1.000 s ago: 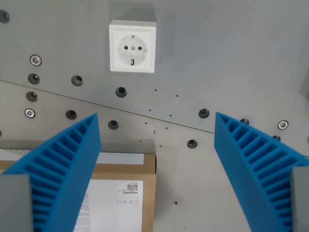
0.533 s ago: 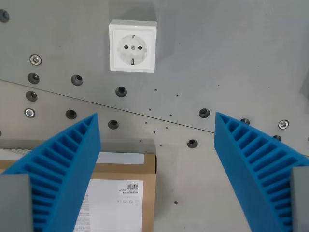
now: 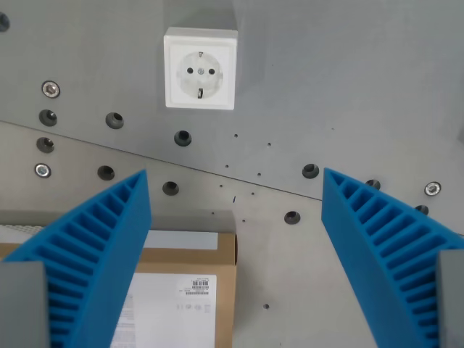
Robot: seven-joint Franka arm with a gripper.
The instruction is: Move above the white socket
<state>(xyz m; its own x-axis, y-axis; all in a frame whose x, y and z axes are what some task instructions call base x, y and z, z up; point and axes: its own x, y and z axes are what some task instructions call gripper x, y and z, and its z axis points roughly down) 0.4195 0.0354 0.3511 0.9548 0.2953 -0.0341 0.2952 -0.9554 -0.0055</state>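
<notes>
The white socket is a square plastic box with a round two-pin face, fixed to the grey metal plate near the top of the wrist view, left of centre. My gripper is open and empty, with its two blue ribbed fingers spread wide at the lower left and lower right. The socket lies well beyond the fingertips, toward the top of the view and slightly to the wrist view's left of the gap between them.
A cardboard box with a white label sits at the bottom, partly behind the left finger. The plate has several bolt holes and screws, such as one hole below the socket. A seam runs diagonally across it.
The whole scene has shifted very slightly in the view, so the camera has moved a little. The fingers keep the same opening.
</notes>
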